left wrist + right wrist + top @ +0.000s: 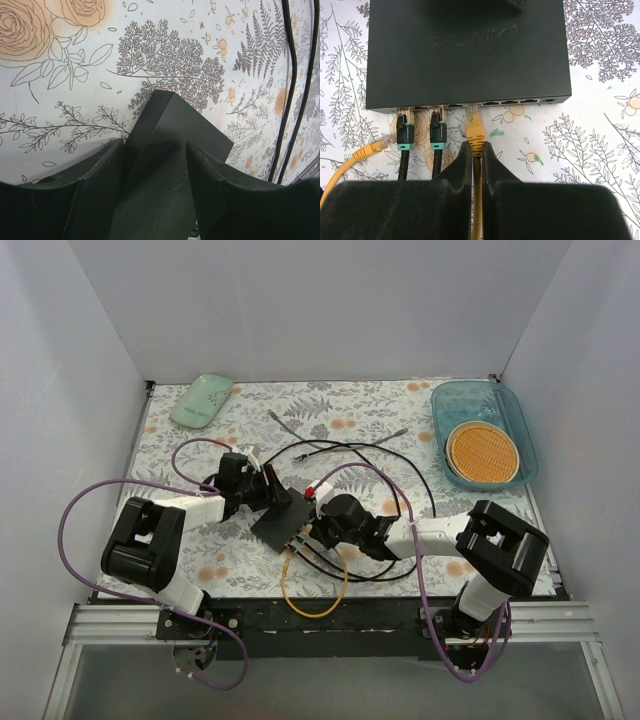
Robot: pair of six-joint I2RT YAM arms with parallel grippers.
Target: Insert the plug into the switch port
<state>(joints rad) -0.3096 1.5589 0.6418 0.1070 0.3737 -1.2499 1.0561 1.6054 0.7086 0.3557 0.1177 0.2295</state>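
The switch [280, 523] is a flat dark grey box on the flowered mat; its port row faces the right wrist camera [470, 50]. My left gripper [268, 490] holds its far corner [165, 150], fingers [100, 185] partly closed either side of it. My right gripper [312, 530] is shut on the yellow plug [476, 130] just behind its boot, and the plug's clear tip is at a middle port opening. Two black plugs with teal collars [406, 135] sit in ports to its left. A second yellow plug [377, 146] lies loose at the left.
The yellow cable [315, 605] loops toward the near edge. Black cables [380, 455] curve behind the switch. A mint-green oval object [202, 400] lies at back left. A teal tray [520, 415] holding an orange disc [483, 453] stands at back right. White walls enclose the table.
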